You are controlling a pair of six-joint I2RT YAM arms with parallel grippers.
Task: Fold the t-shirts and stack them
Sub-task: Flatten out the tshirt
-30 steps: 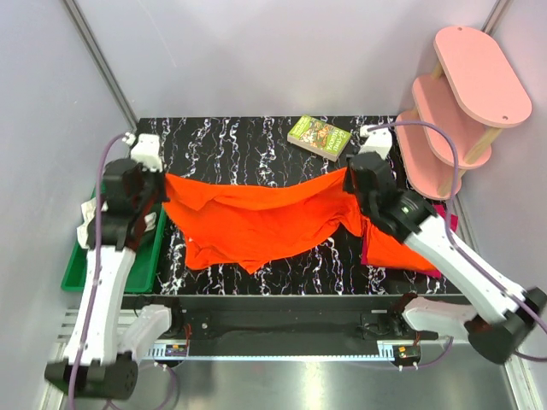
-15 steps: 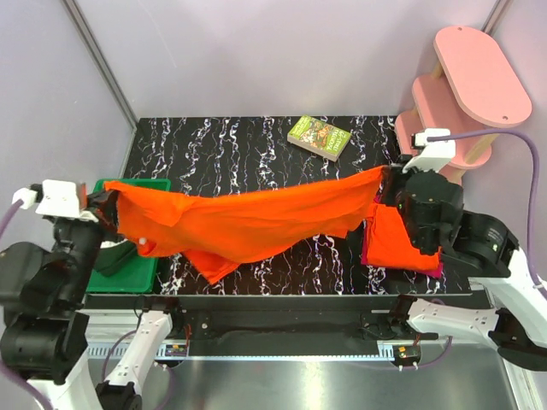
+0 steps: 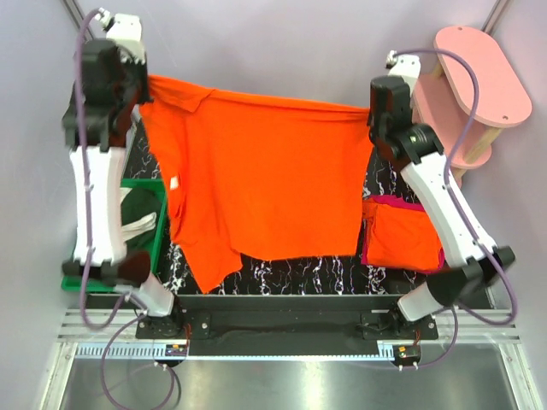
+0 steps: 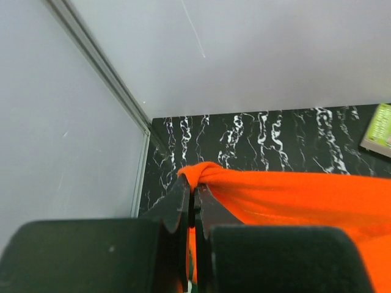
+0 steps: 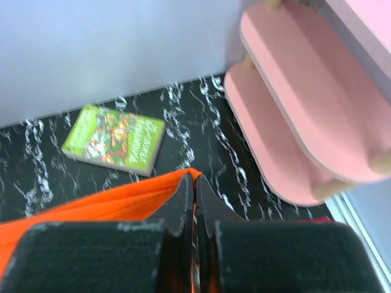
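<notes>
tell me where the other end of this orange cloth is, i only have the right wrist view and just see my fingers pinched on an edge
Observer: The left gripper is shut on the opposite top corner of the orange t-shirt, held up near the back left of the table.
Operator: does it hang flat or bunched
Observer: In the top view it hangs spread as one sheet between the left gripper and the right gripper, with one corner drooping lower on the left side.
Operator: anything lying on my side
Observer: A folded stack, orange with magenta showing at its edges, lies on the table beside the right arm.
</notes>
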